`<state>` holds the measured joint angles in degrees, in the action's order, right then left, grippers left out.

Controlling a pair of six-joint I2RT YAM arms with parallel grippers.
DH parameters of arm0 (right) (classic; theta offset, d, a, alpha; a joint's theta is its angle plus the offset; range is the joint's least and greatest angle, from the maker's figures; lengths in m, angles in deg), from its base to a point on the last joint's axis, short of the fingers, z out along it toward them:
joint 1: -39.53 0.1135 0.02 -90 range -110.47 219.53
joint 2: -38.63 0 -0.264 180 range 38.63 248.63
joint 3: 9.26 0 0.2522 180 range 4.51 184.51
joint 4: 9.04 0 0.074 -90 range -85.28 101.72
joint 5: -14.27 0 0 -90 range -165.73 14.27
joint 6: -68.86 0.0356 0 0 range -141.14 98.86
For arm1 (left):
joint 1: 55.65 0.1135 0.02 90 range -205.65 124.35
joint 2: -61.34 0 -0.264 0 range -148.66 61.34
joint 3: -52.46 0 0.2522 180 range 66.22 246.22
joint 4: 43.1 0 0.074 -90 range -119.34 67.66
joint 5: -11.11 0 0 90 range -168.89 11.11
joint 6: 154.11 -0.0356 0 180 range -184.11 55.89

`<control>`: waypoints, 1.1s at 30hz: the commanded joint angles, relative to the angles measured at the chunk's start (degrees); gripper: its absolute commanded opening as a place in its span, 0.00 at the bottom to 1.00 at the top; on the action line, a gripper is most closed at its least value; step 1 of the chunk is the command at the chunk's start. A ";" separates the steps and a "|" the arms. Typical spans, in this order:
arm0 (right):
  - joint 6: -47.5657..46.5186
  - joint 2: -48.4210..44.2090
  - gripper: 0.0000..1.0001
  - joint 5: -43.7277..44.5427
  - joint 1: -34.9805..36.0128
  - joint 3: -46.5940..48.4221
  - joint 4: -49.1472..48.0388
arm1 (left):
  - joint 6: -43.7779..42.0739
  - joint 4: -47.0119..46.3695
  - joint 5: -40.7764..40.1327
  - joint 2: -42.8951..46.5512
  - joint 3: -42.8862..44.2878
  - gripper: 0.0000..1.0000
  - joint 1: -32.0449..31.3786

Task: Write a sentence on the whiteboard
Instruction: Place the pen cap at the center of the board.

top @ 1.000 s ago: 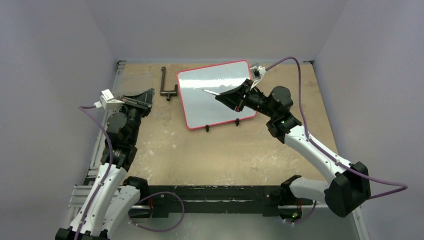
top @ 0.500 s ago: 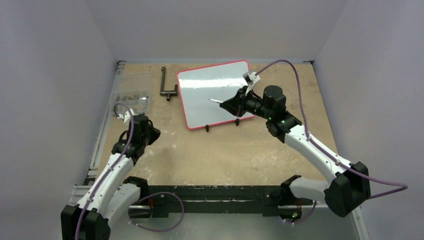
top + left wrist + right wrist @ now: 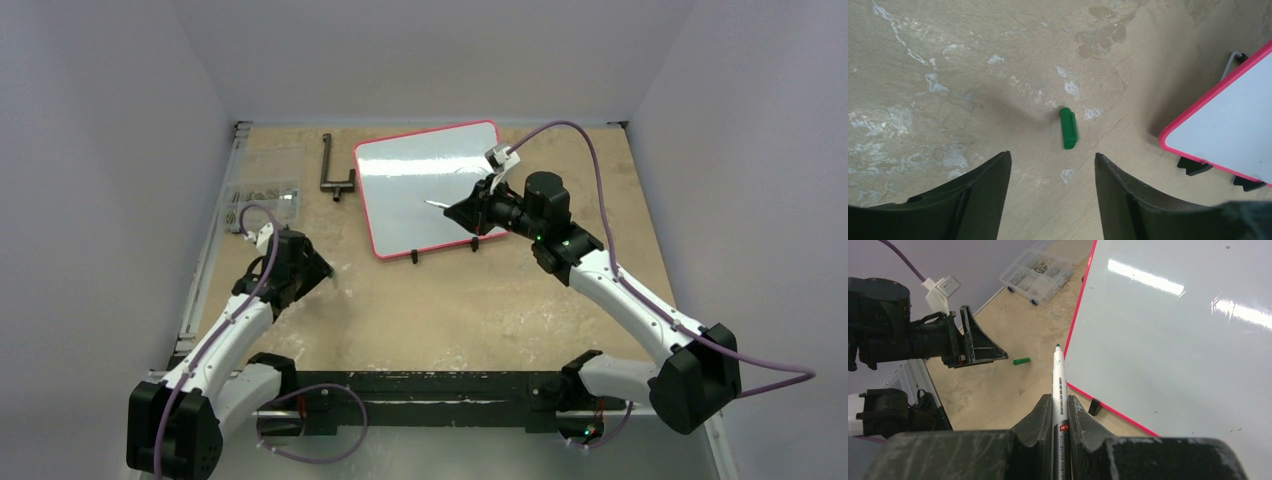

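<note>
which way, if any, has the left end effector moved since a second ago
Yes. From above, the left end effector pulled back toward the near edge of the table, off the clear parts box it covered before.

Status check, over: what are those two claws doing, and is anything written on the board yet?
Left gripper open by green cap on table. Right gripper shut on uncapped marker. Whiteboard blank. No obstruction seen.

The whiteboard (image 3: 400, 170) — white, red-framed; cap (image 3: 1068, 128) green; tabletop (image 3: 450, 300) mottled tan with pale blotches; marker (image 3: 1058, 385) white, green-tipped.
</note>
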<state>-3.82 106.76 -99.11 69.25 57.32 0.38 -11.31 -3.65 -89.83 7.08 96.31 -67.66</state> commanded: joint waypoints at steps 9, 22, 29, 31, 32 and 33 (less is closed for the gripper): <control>-1.75 -1.14 0.00 3.52 0.03 -0.56 -0.57 | -8.76 0.62 1.75 3.48 7.14 0.71 0.33; -0.25 -0.87 0.00 2.21 0.08 -0.19 -1.58 | -24.98 -11.49 19.49 -19.75 35.26 0.71 1.29; 0.10 -1.42 0.00 1.00 0.07 1.19 -1.28 | -24.13 -22.63 43.34 -36.39 43.36 0.66 11.34; 0.15 -1.20 0.00 0.66 0.07 1.55 -1.37 | -19.85 -32.16 52.17 -40.60 42.49 0.63 15.13; 0.06 -1.11 0.00 0.54 0.08 1.72 -1.40 | -19.42 -33.77 54.69 -42.37 42.98 0.61 15.92; -0.02 -0.90 0.00 0.39 0.08 1.88 -1.41 | -20.35 -33.81 56.80 -44.04 44.13 0.60 15.97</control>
<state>-4.08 106.74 -96.81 69.25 56.56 0.82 -33.96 -25.77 -50.53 -31.63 138.75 -55.47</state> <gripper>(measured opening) 0.092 0.621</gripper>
